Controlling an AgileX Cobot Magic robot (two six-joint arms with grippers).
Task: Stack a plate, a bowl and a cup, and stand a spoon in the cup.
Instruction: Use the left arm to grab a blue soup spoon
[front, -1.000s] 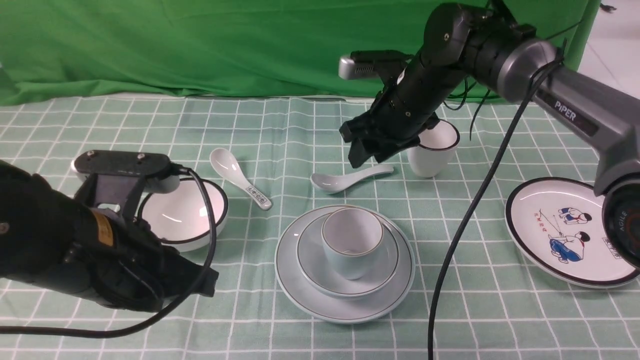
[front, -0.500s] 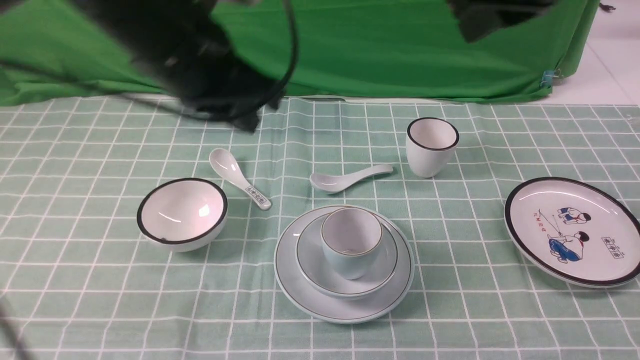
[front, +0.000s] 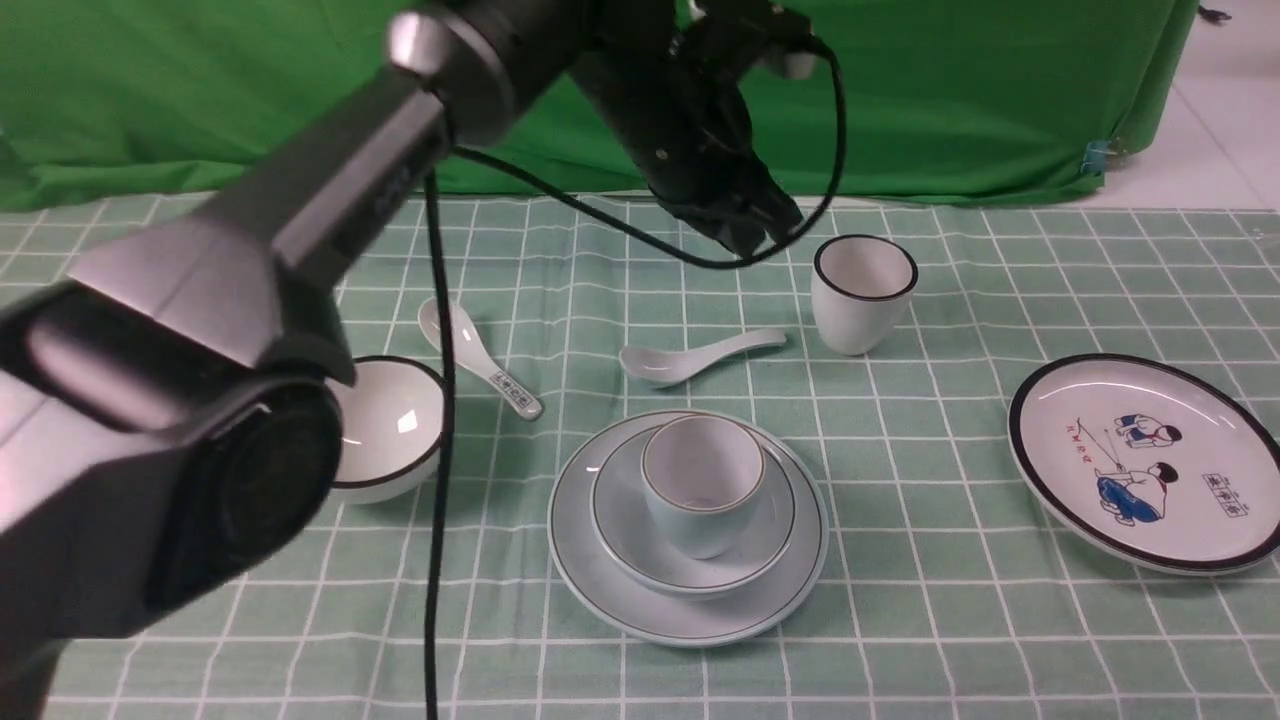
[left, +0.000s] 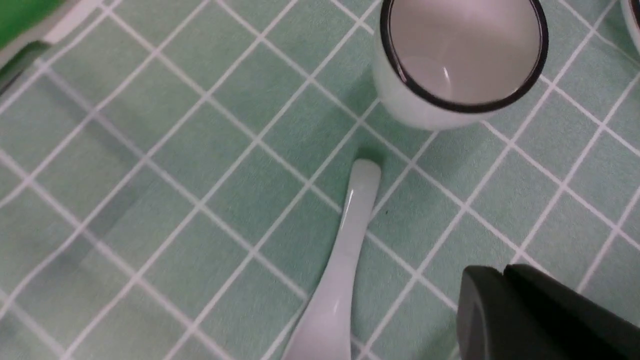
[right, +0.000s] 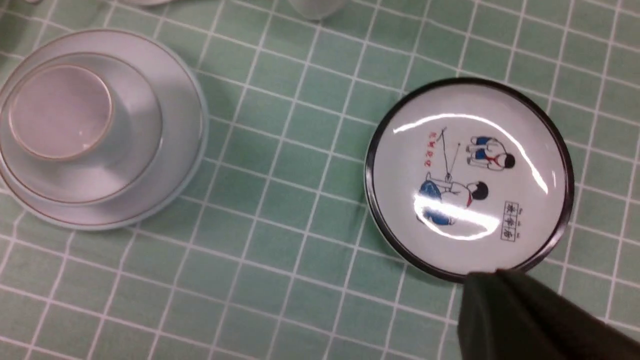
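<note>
The pale plate (front: 690, 615) lies at the table's centre front with the bowl (front: 700, 570) on it and the cup (front: 703, 480) upright in the bowl. The same plate (right: 192, 150), bowl (right: 145, 150) and cup (right: 60, 112) show in the right wrist view. Just behind the stack the plain spoon (front: 700, 357) lies flat, its handle (left: 357, 200) pointing at the white cup. My left gripper (front: 765, 240) hangs shut and empty above and behind the spoon; its fingertips (left: 502, 272) are pressed together. My right gripper (right: 492, 274) is shut and empty, over the cartoon plate's edge.
A white black-rimmed cup (front: 865, 290) stands to the right of the spoon, close to my left gripper. A cartoon plate (front: 1140, 460) lies at the right. A black-rimmed bowl (front: 390, 420) and a printed spoon (front: 480, 360) sit left, partly behind my left arm. Green cloth hangs behind.
My right arm has pulled away from the spoon and out of the front view, its gripper now shut. My left arm has swung from the near left across to the back centre.
</note>
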